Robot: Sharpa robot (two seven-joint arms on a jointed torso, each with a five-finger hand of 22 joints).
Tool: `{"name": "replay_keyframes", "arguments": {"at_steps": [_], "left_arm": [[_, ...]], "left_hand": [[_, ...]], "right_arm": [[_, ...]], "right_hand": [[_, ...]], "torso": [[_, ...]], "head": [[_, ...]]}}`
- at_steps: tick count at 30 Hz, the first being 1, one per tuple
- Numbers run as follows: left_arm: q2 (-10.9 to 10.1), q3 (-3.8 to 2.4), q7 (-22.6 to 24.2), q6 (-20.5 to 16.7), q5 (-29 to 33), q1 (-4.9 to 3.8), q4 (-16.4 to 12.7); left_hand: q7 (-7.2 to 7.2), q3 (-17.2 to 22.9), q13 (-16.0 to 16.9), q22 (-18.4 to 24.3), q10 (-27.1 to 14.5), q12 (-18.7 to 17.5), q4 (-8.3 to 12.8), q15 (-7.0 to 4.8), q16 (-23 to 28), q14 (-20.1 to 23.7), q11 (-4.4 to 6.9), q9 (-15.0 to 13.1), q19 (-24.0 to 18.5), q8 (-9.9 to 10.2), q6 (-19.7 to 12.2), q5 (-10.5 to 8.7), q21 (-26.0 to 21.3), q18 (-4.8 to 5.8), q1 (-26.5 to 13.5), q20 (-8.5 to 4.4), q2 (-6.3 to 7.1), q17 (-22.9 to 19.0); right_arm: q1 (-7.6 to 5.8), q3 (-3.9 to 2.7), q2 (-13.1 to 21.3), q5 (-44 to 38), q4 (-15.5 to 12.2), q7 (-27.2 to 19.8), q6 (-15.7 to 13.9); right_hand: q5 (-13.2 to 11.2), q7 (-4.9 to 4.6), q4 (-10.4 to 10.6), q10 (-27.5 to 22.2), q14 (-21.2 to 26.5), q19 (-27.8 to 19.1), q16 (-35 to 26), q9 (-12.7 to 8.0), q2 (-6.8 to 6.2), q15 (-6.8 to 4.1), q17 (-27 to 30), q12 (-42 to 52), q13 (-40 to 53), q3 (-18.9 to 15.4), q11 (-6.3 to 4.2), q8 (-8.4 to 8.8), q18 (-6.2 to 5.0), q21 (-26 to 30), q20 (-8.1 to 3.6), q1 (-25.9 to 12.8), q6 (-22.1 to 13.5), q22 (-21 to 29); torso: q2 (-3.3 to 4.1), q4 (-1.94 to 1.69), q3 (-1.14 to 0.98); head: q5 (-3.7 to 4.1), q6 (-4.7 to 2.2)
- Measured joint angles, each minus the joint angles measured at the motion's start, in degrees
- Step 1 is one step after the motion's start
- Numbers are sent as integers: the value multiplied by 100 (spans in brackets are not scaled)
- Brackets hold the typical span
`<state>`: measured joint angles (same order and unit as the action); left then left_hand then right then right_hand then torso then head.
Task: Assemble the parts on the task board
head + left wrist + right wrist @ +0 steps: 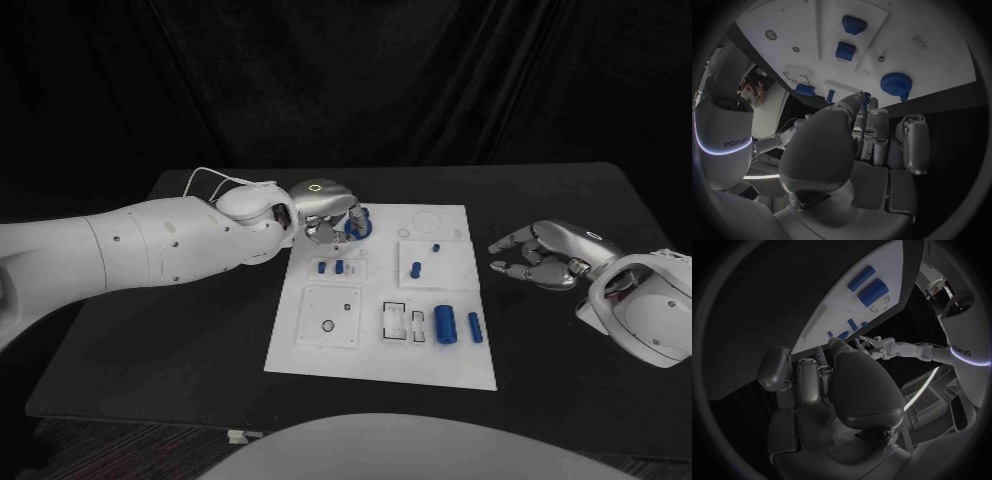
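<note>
Black table (173,370), dark curtain behind. White task board (378,360) lies mid-table, bare black surface all round it. Near edge: two blue cylinders (446,325) side by side; mid-board, small blue pegs (330,267) and another (415,268). Right hand (541,255) hovers off the board's right edge over bare table, fingers curled in, holding nothing. Far end: left hand (329,215), fingertips (864,97) down beside a round blue gear (893,83); contact unclear. No legible writing on the board.

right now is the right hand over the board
No, the right hand sits over bare black table, off the right edge of the board.
</note>
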<state>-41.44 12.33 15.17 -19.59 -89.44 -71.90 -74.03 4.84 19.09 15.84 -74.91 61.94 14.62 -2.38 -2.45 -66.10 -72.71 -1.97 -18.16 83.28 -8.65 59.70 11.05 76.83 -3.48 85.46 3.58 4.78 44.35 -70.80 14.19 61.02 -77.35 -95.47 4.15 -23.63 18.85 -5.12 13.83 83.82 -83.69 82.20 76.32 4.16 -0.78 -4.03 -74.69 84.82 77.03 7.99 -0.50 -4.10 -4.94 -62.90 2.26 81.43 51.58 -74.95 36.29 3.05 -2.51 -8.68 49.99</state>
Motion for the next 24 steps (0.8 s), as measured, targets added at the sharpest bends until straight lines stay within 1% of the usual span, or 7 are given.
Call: {"name": "replay_keyframes", "arguments": {"at_steps": [4,8,10,13,16,18,24], "left_arm": [[-75,1,1,92,0,-11,-34],[-142,1,0,188,-1,-13,-42],[-168,2,-6,234,-1,-13,-43],[-197,2,-15,301,-1,-11,-40],[-206,2,-24,353,-1,3,-33],[-208,2,-31,378,-1,22,-26],[-205,4,-56,444,-1,76,36]], "left_hand": [[-3,14,-34,0,21,-49,-17,0,0,0,21,-6,0,1,41,-1,-39,0,-14,0,-13,-7],[-3,-1,-59,0,31,-94,-33,0,0,0,31,-9,0,1,41,-1,-39,0,-46,0,15,-29],[-3,8,-81,0,31,-145,-42,0,23,0,31,-10,-22,1,41,-13,-65,0,-49,21,18,-53],[-3,22,-97,0,32,-159,-56,0,31,0,32,-10,-22,23,41,-24,-83,-1,-69,21,37,-63],[-3,22,-99,0,32,-160,-56,0,31,0,32,-10,-22,23,40,-24,-83,0,-69,21,37,-67],[-2,22,-100,0,32,-160,-56,0,31,0,32,-10,-22,23,40,-24,-83,-1,-69,21,37,-69],[-2,22,-112,0,32,-185,-56,0,31,1,32,-9,-22,26,40,-24,-83,-1,-69,21,37,-84]], "right_arm": [[34,-1,-4,11,11,0,10],[55,0,-4,19,23,-1,19],[60,1,-3,24,31,-1,22],[67,1,0,30,37,-1,26],[71,1,2,34,40,-1,29],[72,1,2,36,40,-1,31],[77,0,13,42,40,-2,35]], "right_hand": [[0,0,0,0,0,0,0,0,0,0,0,0,0,0,0,0,0,0,0,0,0,0],[0,0,0,0,0,0,0,0,0,0,0,1,0,0,0,0,0,0,0,0,0,1],[0,0,0,0,0,0,0,0,0,0,0,1,0,0,0,0,0,0,0,0,0,1],[0,0,-16,0,0,0,0,0,0,0,0,1,0,16,0,0,0,21,0,0,0,1],[0,0,-16,0,0,0,0,0,0,0,0,2,0,16,0,0,0,21,0,0,0,1],[0,0,-16,0,0,0,0,0,0,0,0,3,0,16,0,0,0,21,0,0,0,1],[0,0,-16,0,0,0,1,0,0,0,0,-2,0,16,0,0,0,21,0,0,0,2]], "torso": [[-3,-1,-7],[-3,-4,-14],[0,-10,-16],[5,-12,-14],[10,-12,-4],[14,-12,0],[19,-8,3]], "head": [[-1,0],[-2,0],[-2,0],[-9,0],[-20,0],[-21,0],[-21,0]]}}
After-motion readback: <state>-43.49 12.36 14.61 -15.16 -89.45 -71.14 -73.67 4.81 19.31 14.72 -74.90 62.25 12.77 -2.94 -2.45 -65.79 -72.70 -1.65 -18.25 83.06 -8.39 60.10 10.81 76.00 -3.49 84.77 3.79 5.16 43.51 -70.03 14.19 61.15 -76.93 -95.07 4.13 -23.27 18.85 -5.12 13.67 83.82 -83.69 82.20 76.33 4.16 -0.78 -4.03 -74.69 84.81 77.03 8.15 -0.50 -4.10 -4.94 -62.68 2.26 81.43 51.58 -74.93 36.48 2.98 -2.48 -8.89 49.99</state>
